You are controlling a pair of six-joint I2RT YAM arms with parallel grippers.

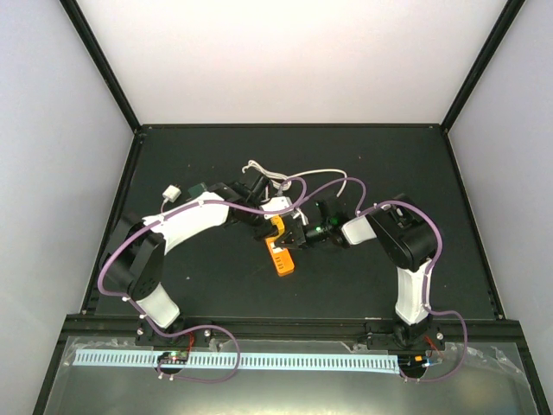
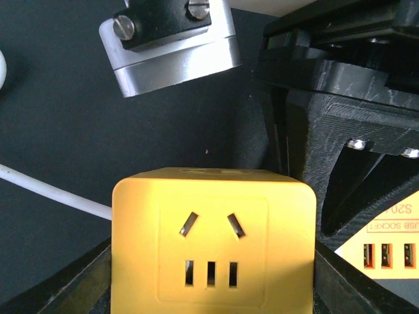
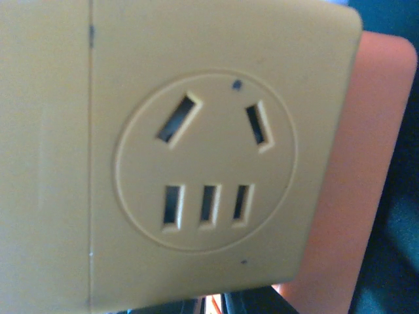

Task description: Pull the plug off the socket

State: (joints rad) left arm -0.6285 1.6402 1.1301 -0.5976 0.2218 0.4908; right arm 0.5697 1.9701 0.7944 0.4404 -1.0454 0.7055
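The orange socket (image 1: 279, 251) lies mid-table between both arms. In the left wrist view the plug's outlet face (image 2: 213, 242) fills the gap between the dark fingers (image 2: 340, 288), and my left gripper (image 1: 263, 226) is shut on it. The cream-yellow plug (image 3: 196, 157) fills the right wrist view, with orange behind it at the right. My right gripper (image 1: 294, 235) reaches in from the right and is shut on the socket; its fingers are almost wholly hidden behind the block. The thin white cord (image 1: 324, 173) loops away toward the back of the table.
A dark green cube (image 1: 197, 186) and a small white piece (image 1: 170, 194) sit at the back left, beside the left arm. Black frame rails edge the dark table (image 1: 371, 156). Purple cables hang over both arms.
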